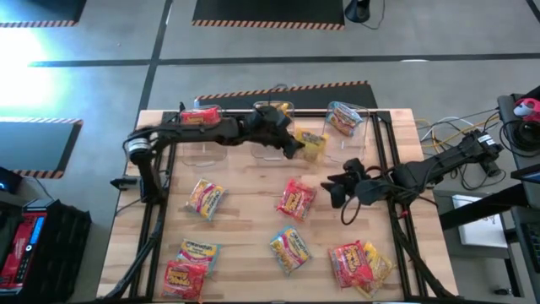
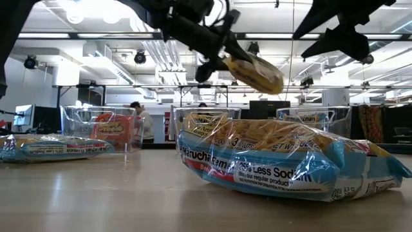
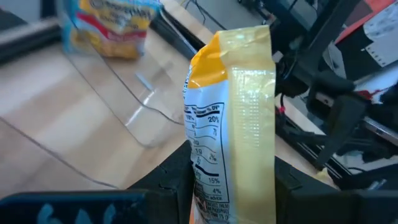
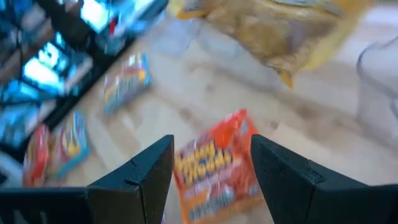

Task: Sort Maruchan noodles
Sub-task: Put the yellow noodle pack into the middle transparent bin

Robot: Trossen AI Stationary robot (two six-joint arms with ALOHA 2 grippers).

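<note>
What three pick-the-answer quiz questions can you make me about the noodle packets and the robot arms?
1. Where is the yellow packet?
A. Flat on the table
B. Held up in the left gripper
C. Inside the left bin

2. How many clear bins stand along the far edge of the table?
A. One
B. Three
C. Five

3. How is the right gripper?
A. Open, holding nothing
B. Shut on a red packet
C. Shut on a bin

Answers:
1 B: the low view shows it hanging in the air, and the left wrist view shows it pinched between the fingers.
2 B: the high view shows the left bin, middle bin and right bin in a row.
3 A: the right wrist view shows its fingers spread apart above a red packet lying on the table.
</note>
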